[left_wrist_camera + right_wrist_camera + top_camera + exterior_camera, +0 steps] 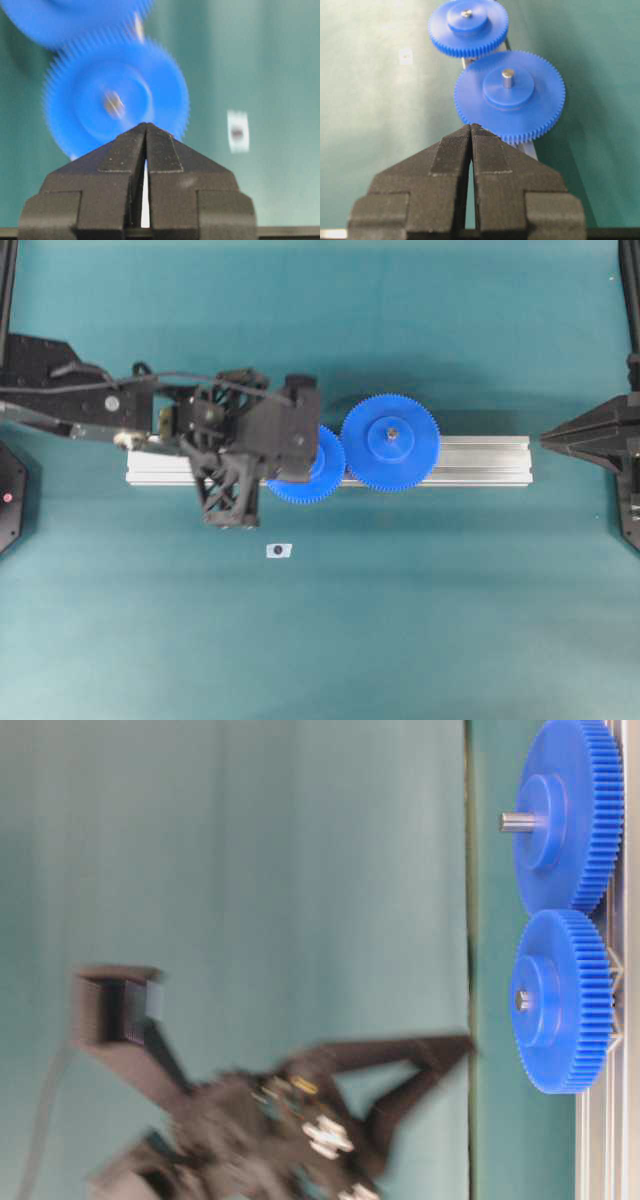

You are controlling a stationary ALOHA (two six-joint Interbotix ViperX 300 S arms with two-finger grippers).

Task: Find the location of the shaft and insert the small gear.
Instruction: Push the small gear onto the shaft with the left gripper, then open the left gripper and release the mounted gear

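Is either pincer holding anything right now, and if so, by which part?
Nothing is held. The left pincer and right pincer are both shut and empty; the small gear already sits on the rail.

No text, brand or number can be read anywhere. The only mark is a small white tag [279, 551] on the table [420, 620], bearing a dark round spot; nothing legible shows on it.
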